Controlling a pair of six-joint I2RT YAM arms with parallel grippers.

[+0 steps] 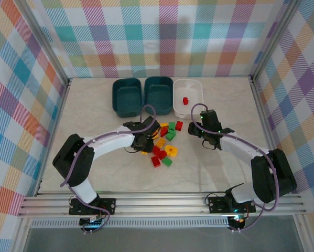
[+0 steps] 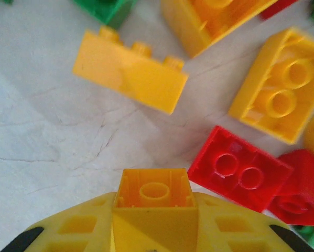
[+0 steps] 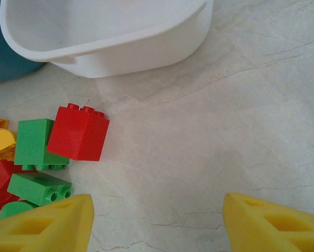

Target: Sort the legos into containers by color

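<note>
At the left side of the brick pile, the left gripper (image 2: 154, 223) is clenching a small yellow plastic brick (image 2: 154, 191) for sorting — the right gripper (image 3: 157, 223) is hovering, fingers spread.

You have two matching arms, the left arm (image 1: 101, 143) and the right arm (image 1: 240, 149). Each is made of smooth white links set between bulky black joint housings. A thin lavender cable (image 1: 73, 163) runs along each arm in loose arcs. Each arm stands on a flat black base plate (image 1: 91, 205) set on the silver aluminium rail (image 1: 162, 202). Your left fingers (image 2: 67, 228) and right fingers (image 3: 41, 226) are bright yellow moulded plastic wedges. Shallow rectangular pockets are sunk into their faces.
</note>
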